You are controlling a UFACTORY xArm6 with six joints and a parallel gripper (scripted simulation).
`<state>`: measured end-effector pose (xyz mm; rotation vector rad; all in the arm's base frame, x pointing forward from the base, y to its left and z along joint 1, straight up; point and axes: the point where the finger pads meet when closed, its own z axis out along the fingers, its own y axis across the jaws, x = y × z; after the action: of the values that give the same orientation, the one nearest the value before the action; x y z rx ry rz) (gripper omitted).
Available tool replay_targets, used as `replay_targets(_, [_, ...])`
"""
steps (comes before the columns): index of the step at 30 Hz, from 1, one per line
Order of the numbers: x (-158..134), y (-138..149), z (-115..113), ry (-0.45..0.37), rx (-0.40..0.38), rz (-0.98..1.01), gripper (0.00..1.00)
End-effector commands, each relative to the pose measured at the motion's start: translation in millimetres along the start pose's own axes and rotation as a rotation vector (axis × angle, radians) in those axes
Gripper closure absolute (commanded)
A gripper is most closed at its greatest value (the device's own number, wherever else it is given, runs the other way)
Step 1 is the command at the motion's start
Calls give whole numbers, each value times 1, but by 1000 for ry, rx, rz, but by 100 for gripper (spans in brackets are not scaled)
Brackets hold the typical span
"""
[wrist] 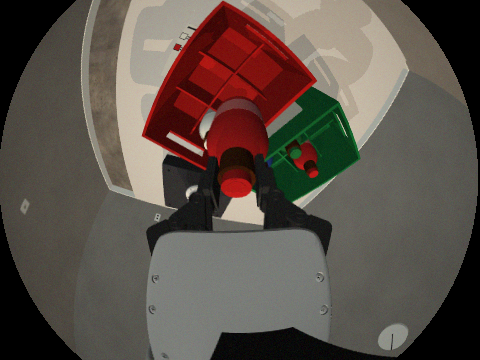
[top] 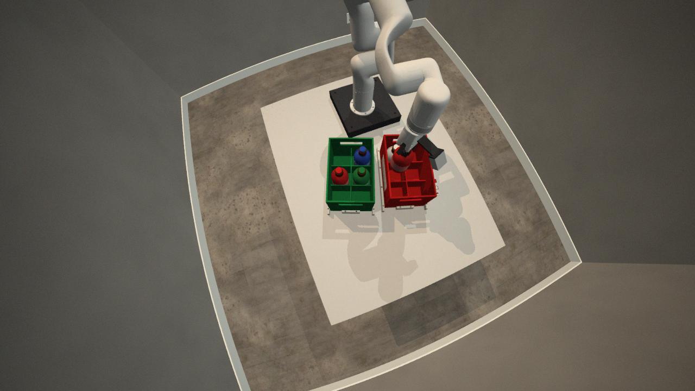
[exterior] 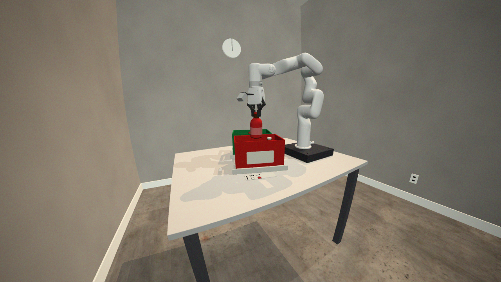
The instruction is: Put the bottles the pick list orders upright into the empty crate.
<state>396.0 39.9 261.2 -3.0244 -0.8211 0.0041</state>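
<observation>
You have the gripper (exterior: 256,112) clamped on the neck of a red bottle (exterior: 256,128), fingers narrowed around it just under the cap. The bottle hangs upright with its base at about the rim of the red crate (exterior: 259,151), over the middle cell on the side next to the green crate. In the wrist view the body sits over a divider wall more than over an open cell, though the angle makes that hard to judge.

That is your first risk: if you lower with the bottle off-centre, its base lands on a divider, tips in the grip, or pushes the crate off where it must stay.

The hold is only on the neck. A quick drop or a sideways nudge against the crate wall can swing the body, and if you open while it is tilted or not seated, it topples.

Watch the count too. The pick list (exterior: 257,177) lies at the table edge on the far side of the red crate from the green crate (top: 351,170); it shows a red mark, but the number is too small to read here. A small white thing (exterior: 269,138) shows at the red crate's rim; you cannot tell what it is.

The green crate holds a red-capped bottle (top: 338,175), a blue one (top: 361,155) and a green one (top: 360,175); keep the arm well apart from them when you withdraw.
</observation>
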Motion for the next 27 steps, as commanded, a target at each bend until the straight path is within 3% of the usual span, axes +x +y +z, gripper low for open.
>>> replay_targets(1, [1,0,3,5,-2,0,100])
replay_targets(27, [1,1,25,5,-2,0,100])
